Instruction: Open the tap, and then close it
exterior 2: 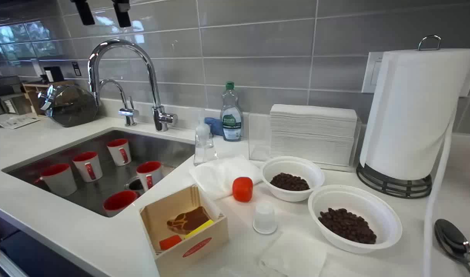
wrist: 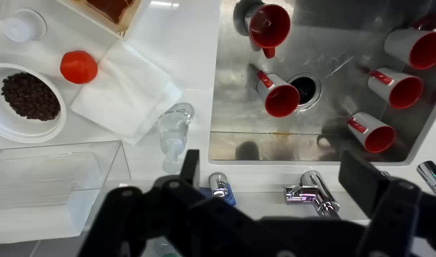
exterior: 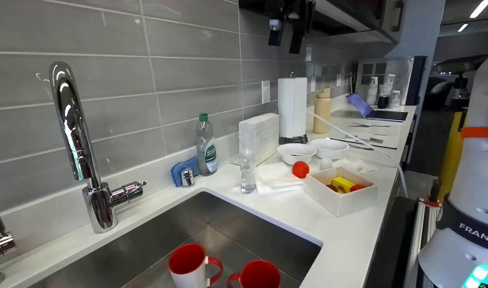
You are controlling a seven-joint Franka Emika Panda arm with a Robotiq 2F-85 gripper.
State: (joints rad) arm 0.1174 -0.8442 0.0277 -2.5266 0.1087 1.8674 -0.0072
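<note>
Gripper point(wrist: 274, 176) in lower part of wrist view, fingers point(wrist: 360, 184) spread wide. Tap point(wrist: 318, 191) seen in gap between them, lower right of centre, beside sink point(wrist: 332, 43), side lever point(wrist: 296, 196) pointing left. In both exterior views gripper at top edge of frame, higher than tap and apart from it. In an exterior view tap point(exterior: 100, 208) at left, gripper point(exterior: 285, 42) right of centre. In an exterior view both upper left, gripper point(exterior 2: 104, 18) above arched spout point(exterior 2: 120, 43).

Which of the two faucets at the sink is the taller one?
The big faucet, nearer the dish soap: its arch rises well above the small faucet.
</note>
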